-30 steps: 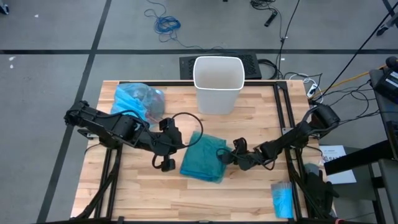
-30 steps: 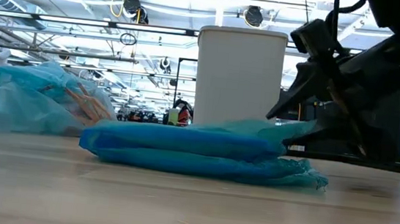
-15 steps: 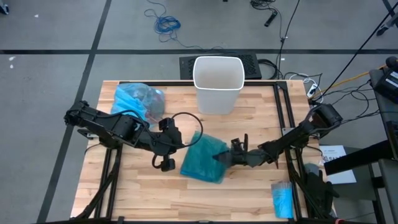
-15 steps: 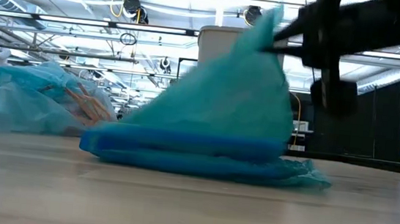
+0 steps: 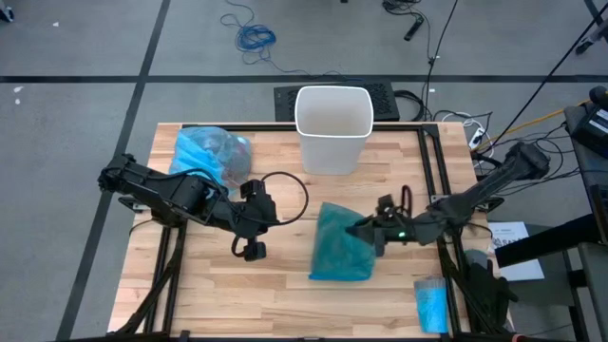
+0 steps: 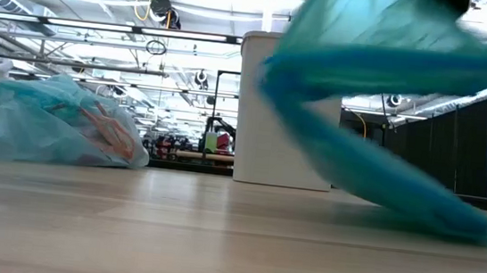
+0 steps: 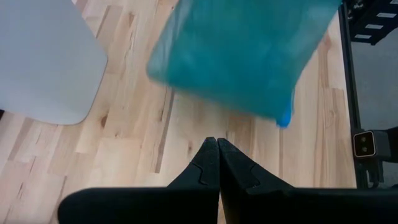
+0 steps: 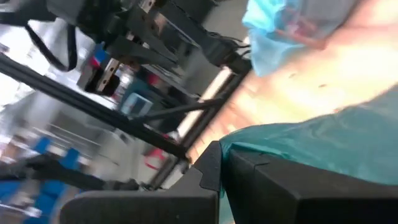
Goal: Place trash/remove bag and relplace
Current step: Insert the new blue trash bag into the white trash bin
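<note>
The teal-green plastic bag (image 5: 342,244) hangs slanted over the middle of the table, with my right gripper (image 5: 361,228) shut on it. In the low view the teal-green bag (image 6: 382,96) slopes down to the right. The light sky-blue bag (image 5: 211,157) with brown scraps and something red inside lies on its side at the far left. An open white bin (image 5: 333,128) stands at the far middle. My left gripper (image 7: 217,142) is shut and empty, held above the table left of the teal bag. My right gripper pinches the teal-green bag's upper edge (image 8: 249,138) between its two fingers, coming nearly level from the table's right side. The bag hangs below and left of the fingers, mostly lifted. Its lower end (image 6: 476,232) reaches down to the tabletop.
A small bright-blue roll (image 5: 432,306) lies at the near right corner. Black frame rails (image 5: 435,171) run along the table's right side. Bare wood (image 5: 228,294) shows along the near edge.
My right gripper has taken hold of the folded teal-green bag's right edge, then risen and drawn back toward the table's right edge, rolling its wrist. The bag has been pulled up from lying flat; it has opened out and shifted right. Only its lower end stays low.
</note>
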Motion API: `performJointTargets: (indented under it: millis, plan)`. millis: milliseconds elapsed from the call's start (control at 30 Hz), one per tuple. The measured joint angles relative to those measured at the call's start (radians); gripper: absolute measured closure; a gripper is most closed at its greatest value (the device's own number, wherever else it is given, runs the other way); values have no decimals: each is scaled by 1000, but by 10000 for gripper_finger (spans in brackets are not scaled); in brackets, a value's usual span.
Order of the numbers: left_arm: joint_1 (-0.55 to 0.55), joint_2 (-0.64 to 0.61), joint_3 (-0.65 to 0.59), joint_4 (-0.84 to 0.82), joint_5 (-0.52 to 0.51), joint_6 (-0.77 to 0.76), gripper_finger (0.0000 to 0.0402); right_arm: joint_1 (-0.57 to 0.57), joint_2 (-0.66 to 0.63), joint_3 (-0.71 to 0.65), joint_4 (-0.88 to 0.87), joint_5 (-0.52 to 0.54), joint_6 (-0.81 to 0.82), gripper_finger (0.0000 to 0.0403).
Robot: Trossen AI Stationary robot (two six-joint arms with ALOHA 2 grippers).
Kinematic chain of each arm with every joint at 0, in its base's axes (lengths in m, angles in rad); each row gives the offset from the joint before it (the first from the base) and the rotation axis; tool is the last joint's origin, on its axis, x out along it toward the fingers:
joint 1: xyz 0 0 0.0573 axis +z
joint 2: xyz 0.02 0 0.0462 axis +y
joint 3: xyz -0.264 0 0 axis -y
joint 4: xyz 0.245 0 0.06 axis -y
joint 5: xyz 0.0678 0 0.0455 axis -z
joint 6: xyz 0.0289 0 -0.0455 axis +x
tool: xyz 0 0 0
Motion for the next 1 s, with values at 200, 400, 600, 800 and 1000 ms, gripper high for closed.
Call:
performJointTargets:
  millis: [200, 400, 600, 800, 1000]
  plan:
    - [0, 0, 0, 1, 0, 0, 402, 19, -11, 312, -481, 6, -44, 403]
    - [0, 0, 0, 26, 0, 0, 402, -43, 69, 411, -553, -48, -111, 403]
    - [0, 0, 0, 42, 20, 0, 402, -121, 246, 410, -511, -194, -100, 403]
    - [0, -2, 0, 40, 57, 1, 402, -169, 480, 410, -225, -352, -149, 403]
    - [-9, -30, 1, 37, 117, 1, 402, -207, 675, 410, 61, -489, -137, 403]
